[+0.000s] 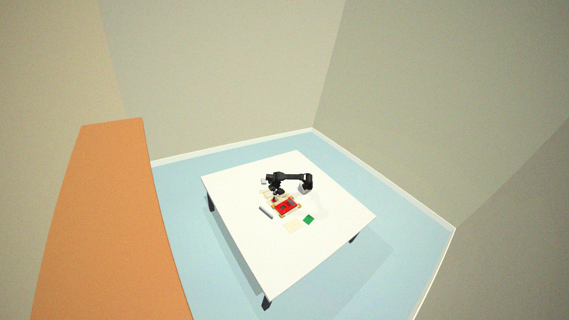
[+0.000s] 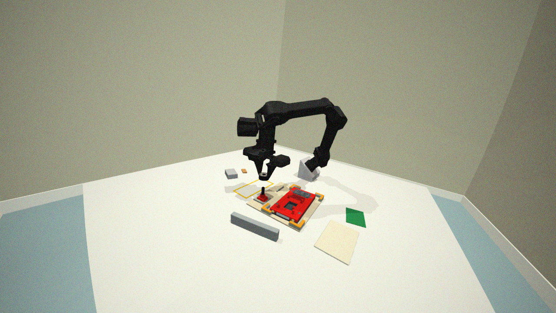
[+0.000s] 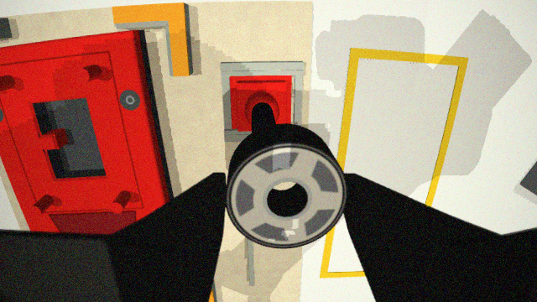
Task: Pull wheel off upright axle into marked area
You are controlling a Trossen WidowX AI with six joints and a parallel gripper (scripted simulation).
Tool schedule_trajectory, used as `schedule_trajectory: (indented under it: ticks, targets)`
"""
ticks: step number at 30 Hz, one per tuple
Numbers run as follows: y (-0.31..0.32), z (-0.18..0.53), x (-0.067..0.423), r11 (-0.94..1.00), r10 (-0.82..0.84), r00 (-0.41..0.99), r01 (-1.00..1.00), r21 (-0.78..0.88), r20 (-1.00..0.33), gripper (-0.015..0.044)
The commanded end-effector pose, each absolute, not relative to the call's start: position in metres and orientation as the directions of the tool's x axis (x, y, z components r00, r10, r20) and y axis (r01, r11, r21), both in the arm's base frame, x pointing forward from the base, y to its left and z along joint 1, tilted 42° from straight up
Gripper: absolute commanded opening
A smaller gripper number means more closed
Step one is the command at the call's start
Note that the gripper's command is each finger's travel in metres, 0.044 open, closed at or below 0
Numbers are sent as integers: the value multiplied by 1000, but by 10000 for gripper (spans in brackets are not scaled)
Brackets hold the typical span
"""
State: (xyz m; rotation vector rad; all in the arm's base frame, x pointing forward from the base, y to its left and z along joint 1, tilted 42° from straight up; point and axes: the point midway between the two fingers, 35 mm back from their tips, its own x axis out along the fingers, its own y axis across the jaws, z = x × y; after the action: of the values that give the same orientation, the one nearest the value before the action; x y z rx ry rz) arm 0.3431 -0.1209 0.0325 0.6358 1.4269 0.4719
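Note:
My gripper [image 2: 263, 173] [image 3: 284, 184] [image 1: 274, 190] is shut on the wheel [image 2: 263, 176] [image 3: 268, 172], a black tyre with a grey spoked hub. I hold it in the air, clear of the upright black axle [image 2: 262, 191] [image 3: 262, 115], which stands bare on its red base. The wheel hangs above and a little to the side of the axle, over the tan baseplate, beside the yellow marked rectangle [image 2: 244, 185] [image 3: 449, 126] on the table. The inside of the rectangle is bare.
A red board [image 2: 293, 202] [image 3: 75, 126] with orange corner brackets lies on the tan baseplate [image 2: 254, 204] [image 3: 201, 126] beside the axle. A grey bar [image 2: 254, 225], a grey block [image 2: 230, 173], a small orange block [image 2: 244, 170], a green patch [image 2: 355, 217] and a cream sheet [image 2: 337, 241] lie around.

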Motion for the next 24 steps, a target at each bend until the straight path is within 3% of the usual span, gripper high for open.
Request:
schedule_trajectory:
  ticks: [1,14,24]
  targets:
    - [-139,18,330,753,646,100,85,653,-757,0]
    - [-188,-21,285,758,640,103,80,647,-762,0]
    - [-183,-32,284,758,640,104,79,648,-761,0]
